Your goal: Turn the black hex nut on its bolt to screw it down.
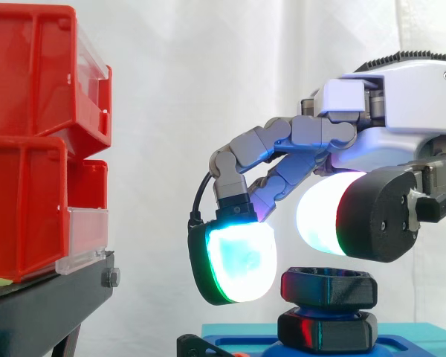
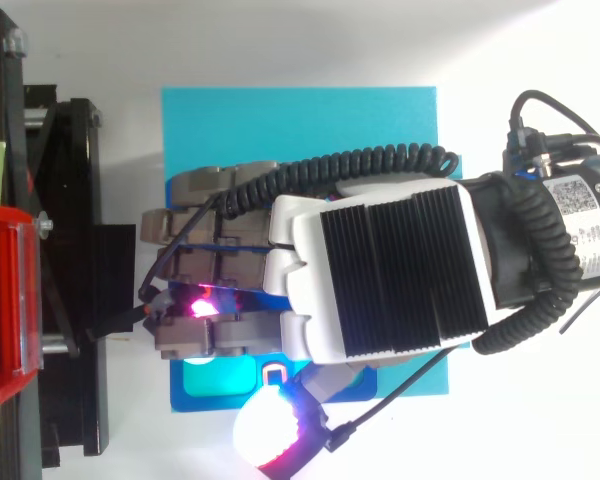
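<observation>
Over the blue base plate (image 2: 380, 110), your robot hand (image 1: 409, 104) hovers with its pads apart, clamped on nothing. The black hex nut (image 1: 329, 286) lies flat, axis vertical, just below that gap. One fingertip pad (image 1: 234, 260) hangs just beside it.

Watching from my station, I find just one printed item: a white label (image 2: 586, 228) stuck on the arm's wrist (image 2: 485, 230), at the right of the top view, behind the hand (image 2: 380, 270). It carries a small square code patch (image 2: 569, 196) at one end, with a few lines of fine dark print running alongside it. The characters are too small for me to read, so I can report no word, number or sign from either view.
</observation>
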`<move>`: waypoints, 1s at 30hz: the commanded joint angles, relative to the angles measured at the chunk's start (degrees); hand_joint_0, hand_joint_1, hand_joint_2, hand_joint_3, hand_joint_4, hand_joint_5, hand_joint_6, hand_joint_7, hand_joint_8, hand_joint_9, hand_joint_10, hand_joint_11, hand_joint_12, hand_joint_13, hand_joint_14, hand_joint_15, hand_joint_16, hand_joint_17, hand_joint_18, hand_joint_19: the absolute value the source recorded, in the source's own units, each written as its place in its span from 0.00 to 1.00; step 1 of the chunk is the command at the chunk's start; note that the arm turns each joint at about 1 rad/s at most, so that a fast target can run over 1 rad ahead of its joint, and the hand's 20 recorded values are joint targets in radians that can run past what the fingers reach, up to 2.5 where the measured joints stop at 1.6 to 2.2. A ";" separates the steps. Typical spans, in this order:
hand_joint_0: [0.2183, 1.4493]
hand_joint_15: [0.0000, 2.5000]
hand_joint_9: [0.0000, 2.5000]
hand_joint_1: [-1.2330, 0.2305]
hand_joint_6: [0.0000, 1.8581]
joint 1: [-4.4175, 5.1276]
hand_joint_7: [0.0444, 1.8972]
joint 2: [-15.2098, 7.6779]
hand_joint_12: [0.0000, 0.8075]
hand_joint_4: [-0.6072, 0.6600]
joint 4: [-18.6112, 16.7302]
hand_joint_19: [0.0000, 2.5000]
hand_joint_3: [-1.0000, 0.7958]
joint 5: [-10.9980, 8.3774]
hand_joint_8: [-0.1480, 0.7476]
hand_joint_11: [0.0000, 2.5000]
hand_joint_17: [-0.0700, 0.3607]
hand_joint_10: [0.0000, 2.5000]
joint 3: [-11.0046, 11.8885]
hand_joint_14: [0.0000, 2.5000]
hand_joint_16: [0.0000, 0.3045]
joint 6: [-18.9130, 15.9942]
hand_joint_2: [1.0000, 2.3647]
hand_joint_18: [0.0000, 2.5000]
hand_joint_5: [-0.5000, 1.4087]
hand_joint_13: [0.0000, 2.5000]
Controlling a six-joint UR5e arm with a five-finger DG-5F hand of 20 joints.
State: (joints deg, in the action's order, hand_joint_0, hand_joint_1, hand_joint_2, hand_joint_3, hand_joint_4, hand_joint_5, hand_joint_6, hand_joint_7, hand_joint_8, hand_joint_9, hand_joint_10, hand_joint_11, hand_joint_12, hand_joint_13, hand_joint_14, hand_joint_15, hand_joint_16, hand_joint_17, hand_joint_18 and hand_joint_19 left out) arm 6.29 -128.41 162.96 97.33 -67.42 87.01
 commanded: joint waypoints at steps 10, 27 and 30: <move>0.26 0.05 0.31 0.61 0.35 0.13 0.63 0.00 0.40 0.65 0.08 0.11 0.28 0.06 0.51 0.08 0.38 0.00 0.00 0.00 0.14 0.26 0.00 0.25 0.24 0.28; 0.26 0.05 0.31 0.62 0.36 -0.40 0.62 0.00 0.40 0.64 0.52 0.11 0.28 1.38 0.51 0.08 0.38 0.00 0.00 0.00 0.13 0.70 0.00 0.25 0.24 0.28; 0.26 0.05 0.31 0.62 0.36 -0.49 0.62 0.00 0.40 0.64 0.52 0.10 0.28 1.46 0.51 0.08 0.38 0.00 0.00 0.00 0.13 0.70 0.00 0.25 0.24 0.28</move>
State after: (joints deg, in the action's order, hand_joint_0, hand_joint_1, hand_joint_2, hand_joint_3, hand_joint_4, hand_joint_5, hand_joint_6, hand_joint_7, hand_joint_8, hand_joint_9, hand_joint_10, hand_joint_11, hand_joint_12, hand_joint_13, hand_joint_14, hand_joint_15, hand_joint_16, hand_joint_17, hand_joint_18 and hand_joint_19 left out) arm 5.88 -128.41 163.46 98.68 -67.41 87.68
